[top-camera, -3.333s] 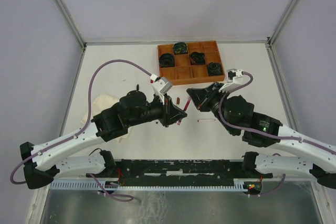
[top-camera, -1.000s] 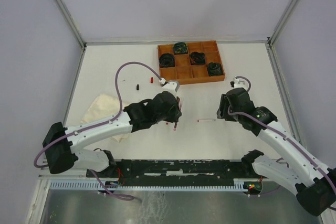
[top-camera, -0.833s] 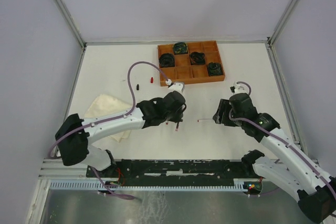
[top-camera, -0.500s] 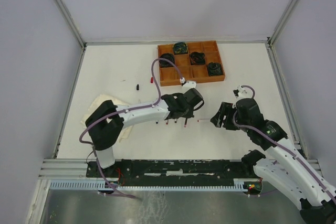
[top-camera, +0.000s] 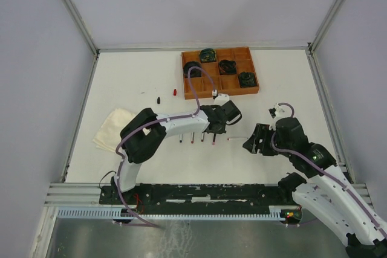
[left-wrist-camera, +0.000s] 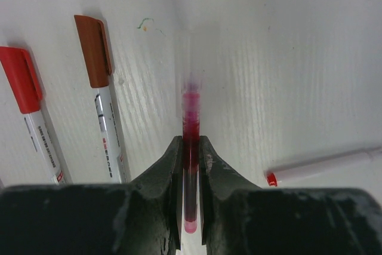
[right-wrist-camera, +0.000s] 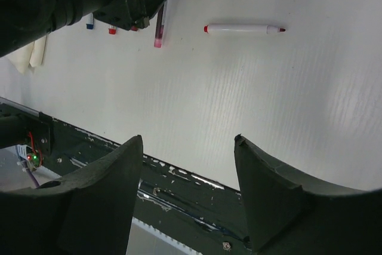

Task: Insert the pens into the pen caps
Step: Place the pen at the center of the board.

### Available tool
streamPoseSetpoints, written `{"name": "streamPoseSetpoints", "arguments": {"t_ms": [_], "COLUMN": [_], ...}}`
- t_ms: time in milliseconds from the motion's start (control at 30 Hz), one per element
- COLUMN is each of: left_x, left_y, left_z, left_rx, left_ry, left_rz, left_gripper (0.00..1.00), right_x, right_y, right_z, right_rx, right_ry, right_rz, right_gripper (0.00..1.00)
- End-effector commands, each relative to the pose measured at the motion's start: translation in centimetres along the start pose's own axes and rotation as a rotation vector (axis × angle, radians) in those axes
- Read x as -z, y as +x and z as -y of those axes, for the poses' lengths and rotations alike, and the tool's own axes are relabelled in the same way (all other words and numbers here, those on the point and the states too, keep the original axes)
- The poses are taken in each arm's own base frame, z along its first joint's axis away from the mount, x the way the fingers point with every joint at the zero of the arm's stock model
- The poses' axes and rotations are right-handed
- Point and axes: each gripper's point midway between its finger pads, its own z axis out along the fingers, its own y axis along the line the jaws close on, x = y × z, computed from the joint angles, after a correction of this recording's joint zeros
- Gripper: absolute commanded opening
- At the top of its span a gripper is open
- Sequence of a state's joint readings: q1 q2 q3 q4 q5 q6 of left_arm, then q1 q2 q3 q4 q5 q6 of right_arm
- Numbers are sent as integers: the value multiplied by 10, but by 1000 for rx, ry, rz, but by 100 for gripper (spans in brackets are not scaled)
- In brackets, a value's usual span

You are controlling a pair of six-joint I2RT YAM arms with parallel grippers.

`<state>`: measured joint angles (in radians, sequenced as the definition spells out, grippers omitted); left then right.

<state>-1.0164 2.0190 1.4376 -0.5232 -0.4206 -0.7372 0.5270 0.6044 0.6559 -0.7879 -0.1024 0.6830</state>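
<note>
My left gripper (left-wrist-camera: 190, 143) is shut on a pink-capped pen (left-wrist-camera: 190, 117) that lies about flat along the table. In the top view this gripper (top-camera: 215, 130) stands at the right end of a row of capped pens (top-camera: 192, 138). Beside the held pen lie a brown-capped pen (left-wrist-camera: 100, 106) and a red-capped pen (left-wrist-camera: 28, 108). An uncapped white pen (top-camera: 236, 139) with a red tip lies to the right, between both grippers. My right gripper (right-wrist-camera: 188, 138) is open and empty, a little right of that pen (right-wrist-camera: 243, 28). A black cap (top-camera: 158, 99) and a red cap (top-camera: 175, 92) lie farther back left.
A brown wooden tray (top-camera: 213, 69) with dark coiled cable bundles sits at the back. A folded cream cloth (top-camera: 112, 126) lies at the left. A black rail (top-camera: 199, 193) runs along the near table edge.
My left arm has swung right, carrying the pink-capped pen to the end of the pen row. My right arm has pulled back towards the near edge and its jaws have opened wider.
</note>
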Motion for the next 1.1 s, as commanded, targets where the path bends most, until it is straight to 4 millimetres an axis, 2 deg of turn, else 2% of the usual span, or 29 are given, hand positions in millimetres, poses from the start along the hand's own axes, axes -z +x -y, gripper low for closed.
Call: {"name": "streamPoseSetpoints", "arguments": {"t_ms": [0, 300, 467, 633, 767, 900, 1067], "left_x": [-8, -11, 4, 37, 74, 111, 138], "left_y": [-21, -5, -21, -52, -73, -76, -63], "left_z": [-2, -12, -9, -1, -8, -23, -48], "left_rx": [81, 104, 95, 59, -8, -68, -82], "left_ry": [-40, -67, -20, 69, 122, 198, 309], "left_rz": [40, -1, 51, 135, 209, 273, 276], "left_gripper": [4, 29, 33, 35, 34, 34, 34], "right_x": [11, 12, 12, 12, 4, -7, -21], "right_y": [-7, -7, -9, -18, -26, -33, -46], "right_z": [-11, -7, -4, 6, 18, 7, -8], "right_rx": [29, 43, 49, 50, 49, 99, 162], "right_ry": [-49, -17, 20, 86, 159, 115, 54], "right_rz": [19, -1, -17, 20, 52, 39, 39], "right_gripper": [70, 71, 71, 71, 71, 72, 72]}}
